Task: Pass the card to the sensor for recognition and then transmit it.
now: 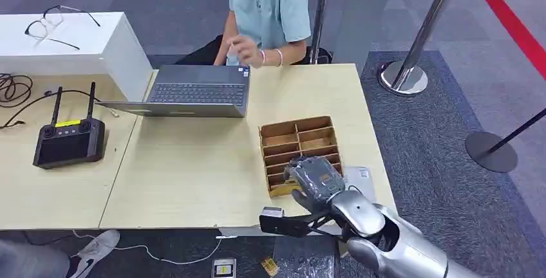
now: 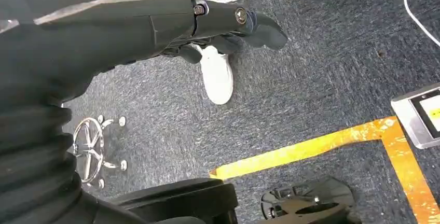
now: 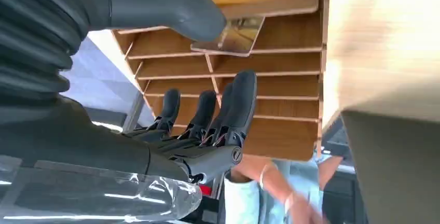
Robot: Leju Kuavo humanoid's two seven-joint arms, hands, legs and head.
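While the card (image 3: 236, 36) sat in one slot of the wooden tray (image 3: 290, 141), flat and faintly glossy with one corner poking past a divider, the right hand (image 3: 207, 63) was poised right over it — thumb on one side, dark fingers (image 3: 238, 99) on the other, spread apart and holding nothing. From the head view that right hand hung over the near end of the tray (image 1: 293, 130), its ribbed grey cover hiding the slot beneath.

By my reading, this was the pick-up step: the card was not yet lifted, and nothing had gone to a sensor. The next move called for the thumb and fingers to come together on that exposed corner, a fiddly pinch, since the card was thin, smooth and hemmed in by thin wooden partitions. Which object was the sensor, I couldn't say for certain.

The tray was plain brown wood, cut into long narrow compartments, standing on a pale wood-grain table (image 1: 193, 175). A person (image 1: 270, 8) in a light shirt sat across the table behind a grey laptop (image 1: 193, 91).

The left hand (image 2: 223, 24) hung low over blue-grey carpet, its dark fingers loosely curled with nothing in them — whether that counted as closed, I couldn't tell.
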